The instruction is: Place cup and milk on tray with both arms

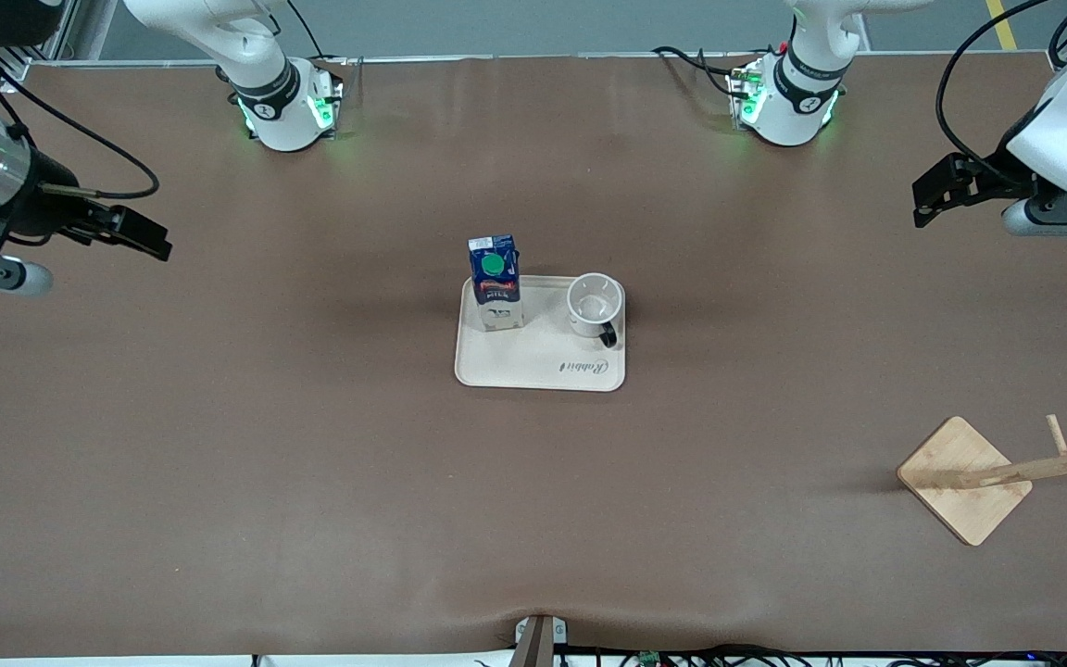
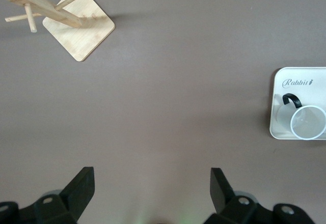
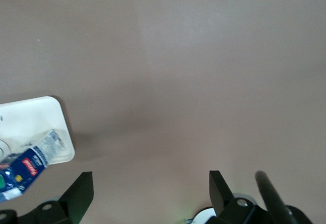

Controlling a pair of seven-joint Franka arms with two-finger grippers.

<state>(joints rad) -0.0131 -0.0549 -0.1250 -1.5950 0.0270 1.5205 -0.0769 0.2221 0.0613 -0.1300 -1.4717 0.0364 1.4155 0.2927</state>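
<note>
Here the left gripper (image 1: 924, 196) hangs with its black fingers (image 2: 81, 186) spread wide and nothing between them, over bare table at the left arm's end. The right gripper (image 1: 156, 239) hangs the same way at the right arm's end, fingers (image 3: 80, 189) parted and empty. Both are well apart from the tray (image 1: 515, 366), so wide stretches of brown table (image 1: 311, 482) lie open on every side of it.

There are two arms, two grippers, one tray, one milk (image 1: 495, 289), one cup (image 1: 596, 306) and one wooden stand (image 1: 964, 477).

The tray sits near the middle of the table, flat, cream, rectangular with rounded corners, script lettering along its edge nearer the front camera. The milk stands upright on the tray's corner toward the right arm's end, a tall dark blue and white carton with a round green cap. The cup stands on the corner toward the left arm's end, white, round, open-mouthed, its black loop handle turned toward the front camera. Milk and cup stand apart, with bare tray between them.

The stand has a square pale wood base and a pegged pole, set near the left arm's end, nearer the front camera than the tray.
</note>
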